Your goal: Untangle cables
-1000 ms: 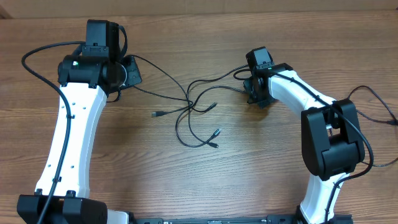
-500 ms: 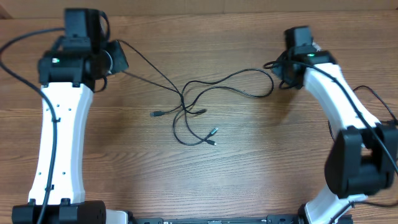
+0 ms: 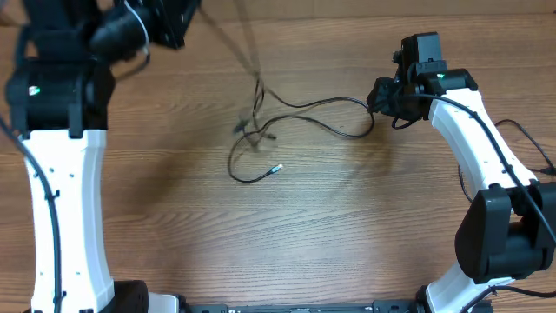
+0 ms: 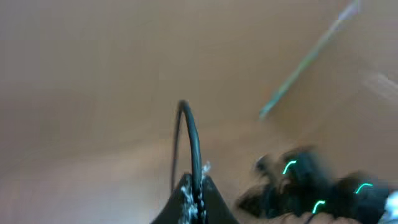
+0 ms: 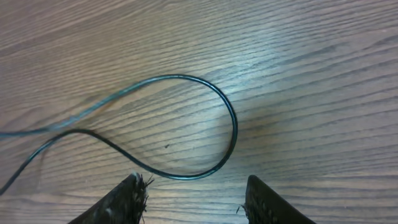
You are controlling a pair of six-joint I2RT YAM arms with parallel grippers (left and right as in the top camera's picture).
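Thin black cables (image 3: 300,111) lie in a tangle at the middle of the wooden table, with a silvery plug end (image 3: 277,169) at the front of the tangle. One strand rises, blurred, from the tangle to my left gripper (image 3: 174,19) at the top left. In the left wrist view that gripper (image 4: 194,198) is shut on a black cable (image 4: 189,134). My right gripper (image 3: 388,98) is at the right end of the cable loop. In the right wrist view it (image 5: 195,200) is open and empty, just short of the loop (image 5: 221,140) on the table.
Thicker black robot wires run along the right arm (image 3: 521,135) and by the left arm (image 3: 130,54). The wooden table top (image 3: 287,235) extends in front of the tangle. The right arm base (image 3: 499,243) stands at the lower right.
My left gripper has lifted up and back with its cable, pulling the tangle up and leftward. My right gripper, which moved right earlier, now stands open with the loop lying free.
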